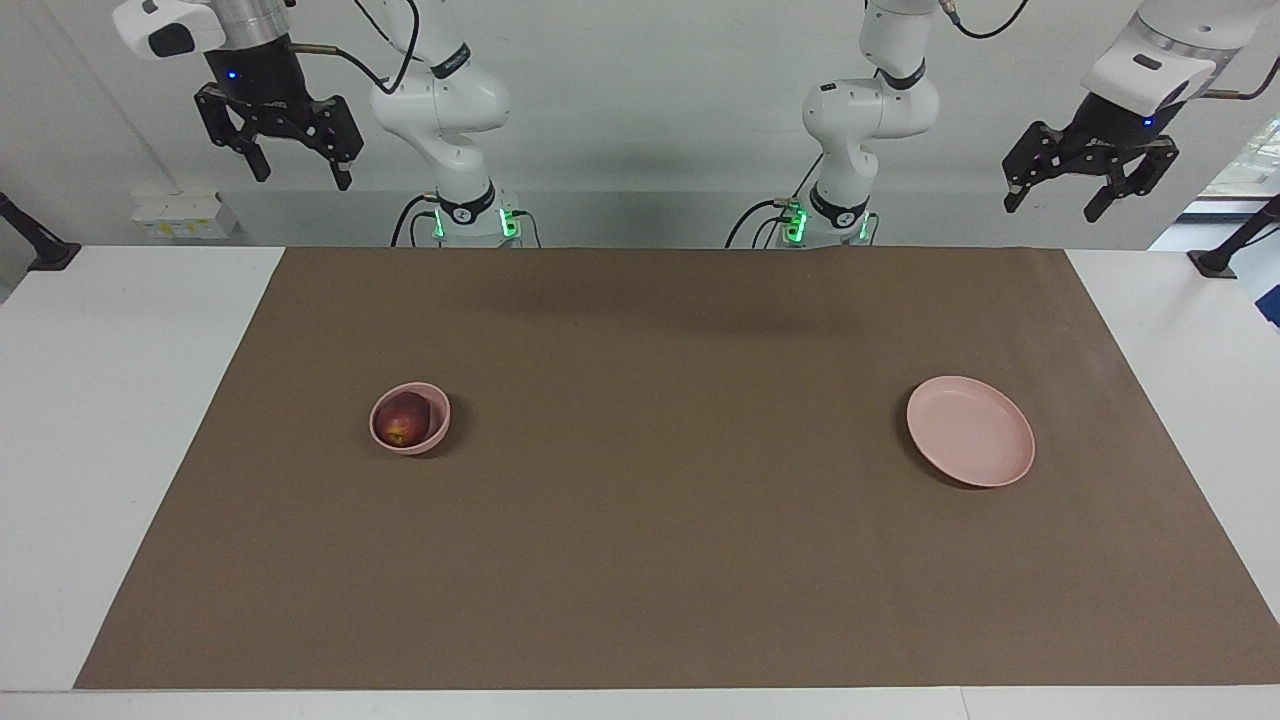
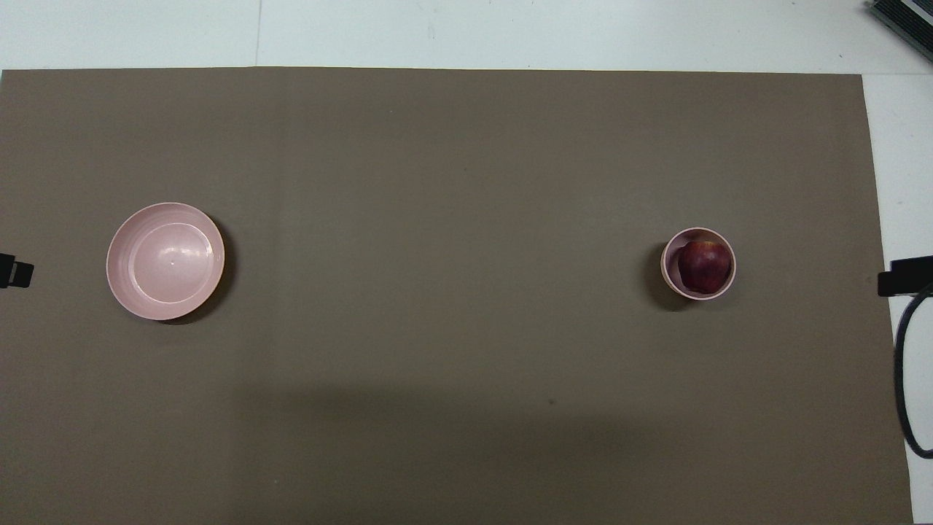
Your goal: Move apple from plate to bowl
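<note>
The dark red apple lies inside the small pink bowl toward the right arm's end of the table; it shows in the overhead view too, the apple in the bowl. The wide pink plate stands bare toward the left arm's end, also in the overhead view. My right gripper hangs open and empty high up at its own end. My left gripper hangs open and empty high up at its end. Both grippers show in part at the edges of the overhead view.
A brown mat covers most of the white table. Black clamps stand at both table ends. A black cable loops at the edge of the right arm's end.
</note>
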Available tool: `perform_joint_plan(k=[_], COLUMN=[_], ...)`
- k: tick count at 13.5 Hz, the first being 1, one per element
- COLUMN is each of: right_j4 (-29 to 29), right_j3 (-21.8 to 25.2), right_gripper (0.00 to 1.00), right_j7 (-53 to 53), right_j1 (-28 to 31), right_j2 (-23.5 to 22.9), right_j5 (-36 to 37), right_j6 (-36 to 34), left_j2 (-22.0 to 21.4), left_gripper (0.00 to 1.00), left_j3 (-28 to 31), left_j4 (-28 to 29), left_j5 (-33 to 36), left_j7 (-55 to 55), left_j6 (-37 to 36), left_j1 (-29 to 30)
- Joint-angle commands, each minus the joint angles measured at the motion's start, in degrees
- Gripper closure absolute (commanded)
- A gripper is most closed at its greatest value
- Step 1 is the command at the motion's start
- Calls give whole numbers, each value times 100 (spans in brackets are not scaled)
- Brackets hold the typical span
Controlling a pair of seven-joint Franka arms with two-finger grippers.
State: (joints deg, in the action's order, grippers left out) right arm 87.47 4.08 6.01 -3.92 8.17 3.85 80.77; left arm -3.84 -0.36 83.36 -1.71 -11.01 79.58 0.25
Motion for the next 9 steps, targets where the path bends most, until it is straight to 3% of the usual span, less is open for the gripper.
perform_joint_plan(k=[1, 9], right_j4=[130, 148], right_j3=[14, 23], right_gripper=[0, 0], right_j7=[-100, -487], right_j1=[146, 198], right_j2=[-52, -122], right_j5=[-139, -420], right_j6=[-18, -166], left_j2=[-73, -99], left_gripper=[0, 0], left_j3=[-26, -26], left_j4=[22, 49], left_j5=[30, 30], left_j7=[-16, -24], left_j6=[-57, -66], left_j1=[62, 45])
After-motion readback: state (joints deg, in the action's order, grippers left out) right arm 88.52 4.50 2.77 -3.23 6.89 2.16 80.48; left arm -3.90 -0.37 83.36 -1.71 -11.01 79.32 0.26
